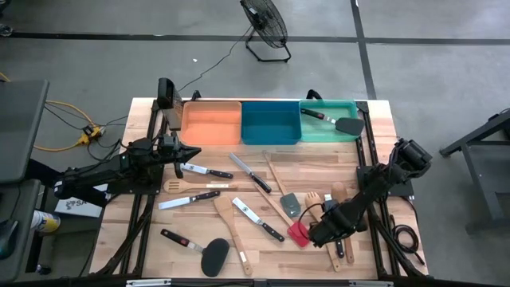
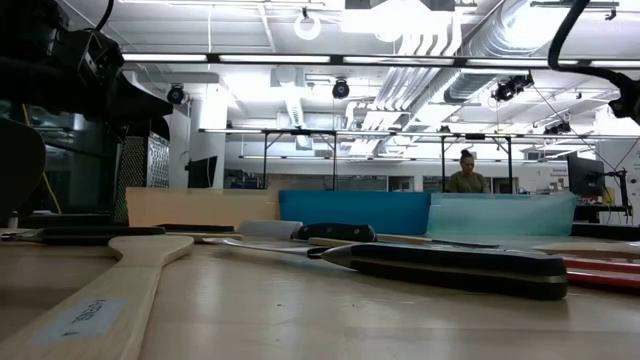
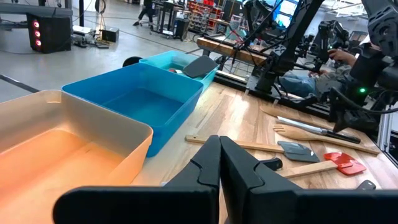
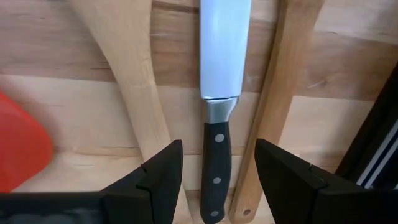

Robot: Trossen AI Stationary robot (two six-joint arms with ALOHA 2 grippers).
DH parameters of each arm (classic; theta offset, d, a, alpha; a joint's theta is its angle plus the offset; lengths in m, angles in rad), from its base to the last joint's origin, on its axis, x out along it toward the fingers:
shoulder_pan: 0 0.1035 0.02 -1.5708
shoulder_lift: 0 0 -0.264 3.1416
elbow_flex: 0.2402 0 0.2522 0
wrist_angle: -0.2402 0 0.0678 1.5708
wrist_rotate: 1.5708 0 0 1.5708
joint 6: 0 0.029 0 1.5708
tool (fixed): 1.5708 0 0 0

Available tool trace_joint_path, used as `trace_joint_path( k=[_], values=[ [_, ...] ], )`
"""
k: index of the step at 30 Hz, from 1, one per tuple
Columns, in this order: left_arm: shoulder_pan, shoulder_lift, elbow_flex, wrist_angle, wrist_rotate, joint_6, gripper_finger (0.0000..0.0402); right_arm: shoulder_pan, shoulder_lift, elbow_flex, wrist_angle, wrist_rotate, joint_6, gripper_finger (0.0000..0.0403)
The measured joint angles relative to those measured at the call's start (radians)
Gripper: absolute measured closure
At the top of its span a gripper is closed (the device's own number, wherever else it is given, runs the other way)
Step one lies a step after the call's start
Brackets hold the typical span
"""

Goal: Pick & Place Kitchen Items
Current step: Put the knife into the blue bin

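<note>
Kitchen items [image 1: 239, 203] lie scattered across the pale wooden desk [image 1: 319, 155], with bare wood toward its left edge. Right end effector [image 4: 217, 171], fingers spread, straddles a black-handled knife [image 4: 217, 124] near the desk's right front corner. Left end effector [image 3: 221, 165], clenched, hovers beside the orange bin [image 1: 211, 122].

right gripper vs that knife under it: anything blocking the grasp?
Nothing lies over the knife. The right gripper is open, fingers straddling its black handle. But wooden handles lie close along both sides, right where the fingers would land.
</note>
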State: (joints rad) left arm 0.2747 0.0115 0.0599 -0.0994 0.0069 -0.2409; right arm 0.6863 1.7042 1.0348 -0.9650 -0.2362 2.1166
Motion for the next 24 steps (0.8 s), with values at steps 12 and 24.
trace_joint_path(
  k=[12,24],
  values=[
    [0.000,0.000,0.000,0.000,0.000,0.000,0.0402,0.034,0.000,-0.011,0.016,0.029,0.034,0.0212],
    [0.000,0.000,0.000,0.000,0.000,0.000,0.0402,0.034,0.000,-0.113,0.151,0.023,0.052,0.0212]
  ],
)
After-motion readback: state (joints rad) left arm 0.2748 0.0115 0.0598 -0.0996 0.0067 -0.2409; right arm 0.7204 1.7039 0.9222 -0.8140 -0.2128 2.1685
